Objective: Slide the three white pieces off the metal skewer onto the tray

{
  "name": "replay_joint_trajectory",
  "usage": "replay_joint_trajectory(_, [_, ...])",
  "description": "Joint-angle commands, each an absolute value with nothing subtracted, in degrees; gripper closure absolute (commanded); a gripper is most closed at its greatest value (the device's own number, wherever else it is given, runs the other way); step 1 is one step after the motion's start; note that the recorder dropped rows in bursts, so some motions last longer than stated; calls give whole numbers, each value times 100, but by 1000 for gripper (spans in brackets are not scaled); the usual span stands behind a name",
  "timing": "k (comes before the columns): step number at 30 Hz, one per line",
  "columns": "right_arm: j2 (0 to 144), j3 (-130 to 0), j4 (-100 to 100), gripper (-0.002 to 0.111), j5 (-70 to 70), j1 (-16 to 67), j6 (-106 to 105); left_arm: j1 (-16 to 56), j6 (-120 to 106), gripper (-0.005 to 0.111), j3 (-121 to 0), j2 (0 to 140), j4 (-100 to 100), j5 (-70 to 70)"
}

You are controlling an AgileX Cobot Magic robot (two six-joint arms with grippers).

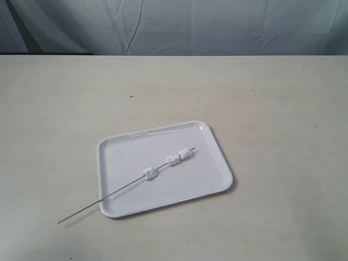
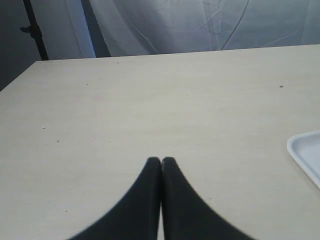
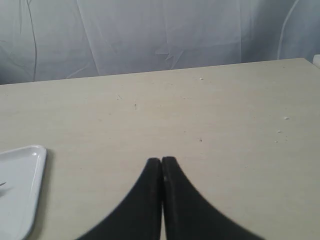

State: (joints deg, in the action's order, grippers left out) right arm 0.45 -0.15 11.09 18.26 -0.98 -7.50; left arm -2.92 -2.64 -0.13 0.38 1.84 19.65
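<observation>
My left gripper (image 2: 161, 161) and my right gripper (image 3: 161, 161) are both pressed together on nothing. Each hangs over the table (image 1: 272, 109), one to either side of the tray (image 1: 217, 155). The skewer (image 1: 109, 198) lies slantwise across the tray, its bare end poking out past the rim. The three white pieces (image 1: 172, 160) are strung along the part over the tray. I judge the rod thin, stiff and slippery, so I'd pinch that bare end. The pieces look soft and light, so I'd push them rather than squeeze.

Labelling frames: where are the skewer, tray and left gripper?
metal skewer (image 1: 81, 210), exterior view, bare end off tray.
tray (image 1: 122, 155), exterior view, bare floor.
left gripper (image 2: 161, 160), left wrist view, between shut fingertips.
</observation>
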Motion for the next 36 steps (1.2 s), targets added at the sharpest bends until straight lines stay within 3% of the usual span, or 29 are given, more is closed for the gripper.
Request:
replay_joint_trajectory(1, [0, 0, 1116, 109, 1786, -125, -748, -250, -261, 107, 0, 0, 156, 1926])
replay_joint_trajectory(17, [0, 0, 1116, 109, 1786, -125, -748, -250, -261, 107, 0, 0, 156, 1945])
replay_joint_trajectory(36, [0, 0, 1116, 109, 1786, -125, -748, -250, -364, 107, 0, 0, 1706, 1460])
